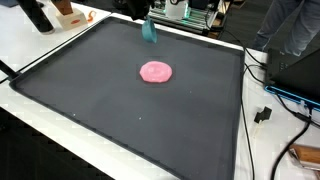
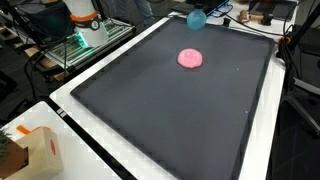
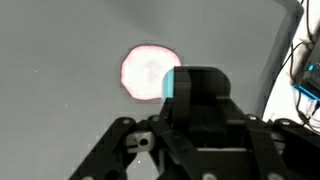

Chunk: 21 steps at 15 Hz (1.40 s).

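A pink round disc (image 1: 155,72) lies flat near the middle of the dark mat (image 1: 110,110), and shows in both exterior views (image 2: 191,59). In the wrist view the disc (image 3: 145,72) sits just beyond my gripper (image 3: 203,88). The dark fingers stand half open, with a sliver of a teal object (image 3: 170,85) at their left side. That teal object (image 1: 149,31) (image 2: 196,18) hangs at the mat's far edge in both exterior views. The arm above it is cut off by the top of the frame.
The mat covers a white table (image 1: 40,125). A cardboard box (image 2: 35,152) stands on a table corner. Green-lit equipment (image 2: 78,42) and the robot base (image 2: 84,14) stand beside the mat. Cables (image 1: 266,112) trail along one side, near a person (image 1: 290,30).
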Motion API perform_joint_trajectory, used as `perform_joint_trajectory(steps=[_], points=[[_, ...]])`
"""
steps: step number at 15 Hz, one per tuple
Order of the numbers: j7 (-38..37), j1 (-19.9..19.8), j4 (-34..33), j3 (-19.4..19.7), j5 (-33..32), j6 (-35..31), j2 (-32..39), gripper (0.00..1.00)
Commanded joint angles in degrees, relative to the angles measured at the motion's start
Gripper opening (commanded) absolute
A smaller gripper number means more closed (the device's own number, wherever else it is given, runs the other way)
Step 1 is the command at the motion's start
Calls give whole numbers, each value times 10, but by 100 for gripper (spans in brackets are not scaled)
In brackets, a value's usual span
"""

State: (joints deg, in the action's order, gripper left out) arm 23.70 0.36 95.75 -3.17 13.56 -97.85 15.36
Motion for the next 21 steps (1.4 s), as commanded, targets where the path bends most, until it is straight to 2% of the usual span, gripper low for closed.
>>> perform_joint_trajectory(steps=[1,7,10,15,21], points=[[123,-45,-31,-6,57,50,32,25],[286,-90,-73,-7,93,161,98,25],[316,-100,-91,-5,107,186,131,25],[326,-113,-110,-7,154,184,177,25],[320,-120,-103,-1,174,124,200,25]])
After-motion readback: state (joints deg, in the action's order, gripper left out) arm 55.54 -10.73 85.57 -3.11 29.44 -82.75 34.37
